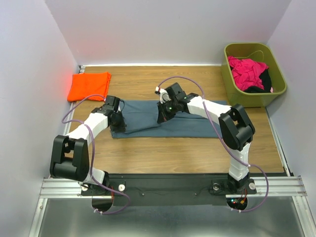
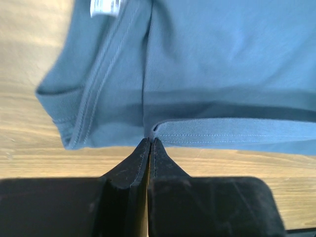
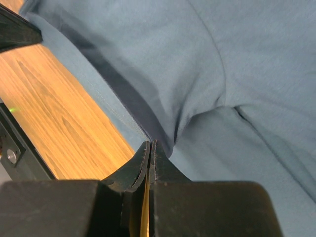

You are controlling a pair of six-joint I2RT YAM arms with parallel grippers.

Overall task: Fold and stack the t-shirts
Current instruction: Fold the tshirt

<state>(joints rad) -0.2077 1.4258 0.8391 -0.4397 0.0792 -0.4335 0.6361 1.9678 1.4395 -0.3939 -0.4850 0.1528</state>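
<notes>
The slate blue-grey t-shirt [image 1: 190, 124] lies as a long band across the middle of the wooden table. My left gripper [image 1: 118, 120] is at its left end. In the left wrist view that gripper [image 2: 149, 140] is shut, pinching the stitched hem of the blue-grey t-shirt [image 2: 222, 59]; a white label [image 2: 104, 7] shows near the collar. My right gripper [image 1: 163, 113] is at the band's middle, on the edge of its upper layer. In the right wrist view that gripper [image 3: 150, 143] is shut on a puckered edge of the blue-grey t-shirt [image 3: 237, 74]. The bright orange t-shirt [image 1: 89, 85] lies folded at the far left.
An olive-green bin [image 1: 231, 78] stands at the back right, holding pink cloth [image 1: 249, 71] and black cloth. White walls close in the table on the left, back and right. Bare wood [image 1: 163, 153] runs between the blue-grey shirt and the arm bases.
</notes>
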